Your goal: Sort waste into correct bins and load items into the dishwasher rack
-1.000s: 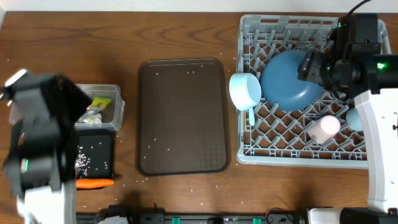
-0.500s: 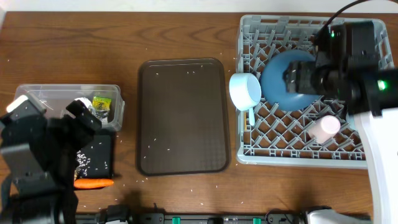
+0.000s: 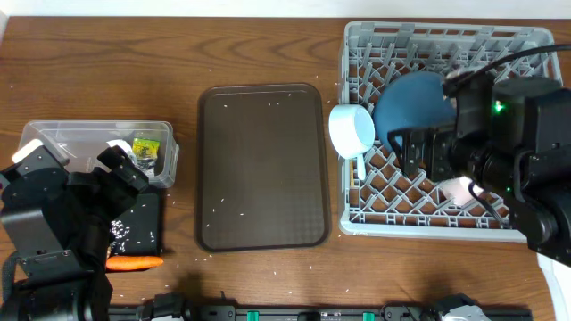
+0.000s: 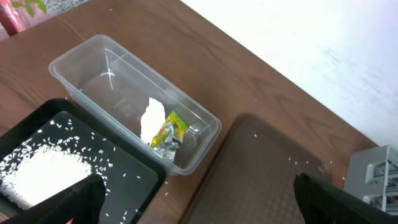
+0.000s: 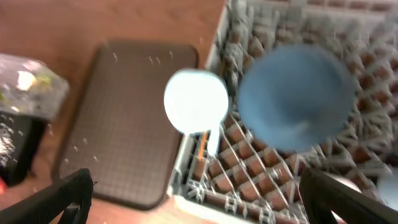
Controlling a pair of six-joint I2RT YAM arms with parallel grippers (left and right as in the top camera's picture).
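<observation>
A brown wooden table (image 3: 259,45) is carrying bins, a tray and a rack.
A clear plastic rectangular tub (image 3: 89,134), a shallow black tray (image 3: 147,223) and an orange carrot (image 3: 134,263) are lying at its left, a dark brown serving tray (image 3: 260,167) is sitting mid-table, and a large grey pegged plastic rack (image 3: 428,36) is resting at its right.

Quick count: one grey rack (image 3: 428,31), one blue plate (image 3: 415,98), one white mug (image 3: 351,129), one pink cup (image 3: 457,188), one brown tray (image 3: 260,169), two bins (clear tub (image 3: 80,135), black tray (image 3: 150,207)), one carrot (image 3: 134,263), one wrapper (image 3: 144,147).
</observation>
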